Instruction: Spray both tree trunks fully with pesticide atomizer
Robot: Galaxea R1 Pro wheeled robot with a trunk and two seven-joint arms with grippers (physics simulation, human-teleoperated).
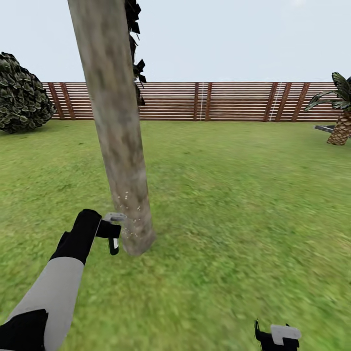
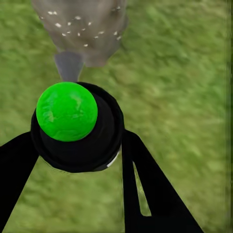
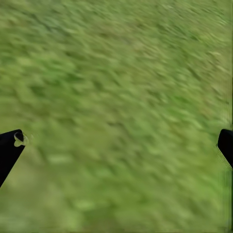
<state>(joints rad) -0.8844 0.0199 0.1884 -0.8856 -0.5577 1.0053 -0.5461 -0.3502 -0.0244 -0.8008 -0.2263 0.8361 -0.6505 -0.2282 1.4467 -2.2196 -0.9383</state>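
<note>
Our left gripper (image 2: 77, 160) clamps the rigid black green-capped atomizer (image 2: 75, 128) (light, we judge) by its body; right gripper (image 3: 116, 145) gapes empty.

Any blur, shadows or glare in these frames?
Head view: flat, even light, no cast shadow beside the trunk, no glare; near lawn smeared. Left wrist view: atomizer sharp, grass soft. Right wrist view: grass blurred throughout.

A wide green grass lawn (image 1: 243, 204) runs to a brown horizontal-slat wooden fence (image 1: 234, 101) under pale overcast sky (image 1: 234, 39).
</note>
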